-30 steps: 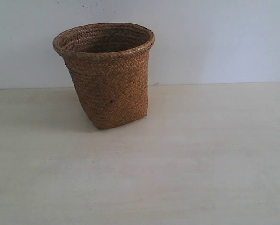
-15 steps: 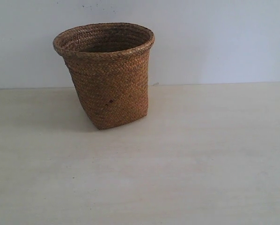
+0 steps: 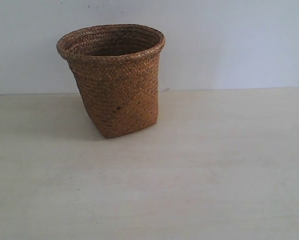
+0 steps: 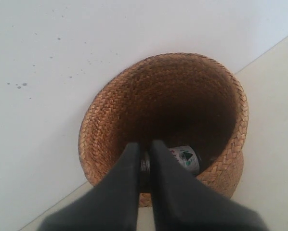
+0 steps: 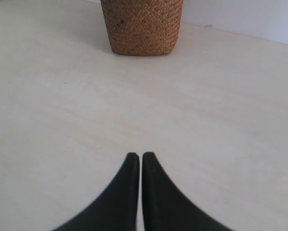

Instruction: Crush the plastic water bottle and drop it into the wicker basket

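The brown wicker basket (image 3: 117,85) stands upright at the back left of the table, against the wall. In the left wrist view I look down into the wicker basket (image 4: 105,101). The plastic water bottle (image 4: 185,159) lies at its bottom, with the white-and-green label showing and the rest hidden behind my fingers. My left gripper (image 4: 145,147) hangs above the basket's opening, shut, with only a thin slit between its fingers. My right gripper (image 5: 137,156) is shut and empty over bare table, well short of the wicker basket (image 5: 141,26). Neither gripper shows in the exterior view.
The pale wooden table (image 3: 214,165) stretches in front of and to the right of the basket. A white wall (image 3: 229,40) closes off the back edge just behind the basket.
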Tool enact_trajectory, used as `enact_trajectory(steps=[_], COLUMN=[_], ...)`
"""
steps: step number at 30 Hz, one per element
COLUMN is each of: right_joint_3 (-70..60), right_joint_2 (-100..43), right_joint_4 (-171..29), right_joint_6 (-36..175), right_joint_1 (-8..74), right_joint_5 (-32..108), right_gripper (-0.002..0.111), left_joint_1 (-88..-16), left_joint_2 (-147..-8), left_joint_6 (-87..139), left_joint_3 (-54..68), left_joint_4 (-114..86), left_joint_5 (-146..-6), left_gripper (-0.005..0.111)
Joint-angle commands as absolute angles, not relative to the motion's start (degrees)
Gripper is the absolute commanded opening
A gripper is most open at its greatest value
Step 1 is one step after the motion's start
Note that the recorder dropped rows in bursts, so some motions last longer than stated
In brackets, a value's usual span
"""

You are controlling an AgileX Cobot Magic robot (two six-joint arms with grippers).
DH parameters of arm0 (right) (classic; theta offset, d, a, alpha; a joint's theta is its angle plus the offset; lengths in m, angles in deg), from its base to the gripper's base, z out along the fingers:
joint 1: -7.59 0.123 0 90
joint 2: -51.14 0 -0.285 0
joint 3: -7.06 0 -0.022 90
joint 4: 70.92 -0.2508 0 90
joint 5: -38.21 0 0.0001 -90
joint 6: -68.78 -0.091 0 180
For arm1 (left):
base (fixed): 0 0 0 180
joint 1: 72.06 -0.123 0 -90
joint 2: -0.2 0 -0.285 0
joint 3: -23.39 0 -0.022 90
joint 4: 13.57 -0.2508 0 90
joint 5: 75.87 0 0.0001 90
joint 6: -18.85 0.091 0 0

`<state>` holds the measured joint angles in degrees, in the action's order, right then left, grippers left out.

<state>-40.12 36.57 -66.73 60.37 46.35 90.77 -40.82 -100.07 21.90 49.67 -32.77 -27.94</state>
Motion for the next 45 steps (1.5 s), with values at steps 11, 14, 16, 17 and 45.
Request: enact_trajectory(steps=[11,14,16,17,45], right_joint_3=[-40.37,-40.37,-40.37,-40.37,-40.37], right_joint_2=[36.92,36.92,36.92,36.92,36.92], right_joint_4=[-66.57,-66.57,-66.57,-66.57,-66.57], right_joint_6=[60.11,60.11,60.21,60.21,60.11], right_joint_1=[46.45,46.45,46.45,46.45,46.45], right_joint_5=[90.23,90.23,90.23,90.23,90.23], right_gripper=[0.0,0.0,0.0,0.0,0.0], left_joint_1=[-41.16,-41.69,-41.69,-41.69,-57.48], left_joint_2=[-99.95,-99.02,-97.41,-96.54,-41.4], left_joint_6=[17.85,12.99,11.71,11.14,-8.35], left_joint_3=[49.15,49.07,48.84,48.54,-30.54], left_joint_4=[-35.82,-37.07,-37.07,-36.94,-36.47], left_joint_5=[-26.16,-25.85,-25.96,-25.96,-83.91], left_gripper=[0.004,0.004,0.004,0.004,0.004])
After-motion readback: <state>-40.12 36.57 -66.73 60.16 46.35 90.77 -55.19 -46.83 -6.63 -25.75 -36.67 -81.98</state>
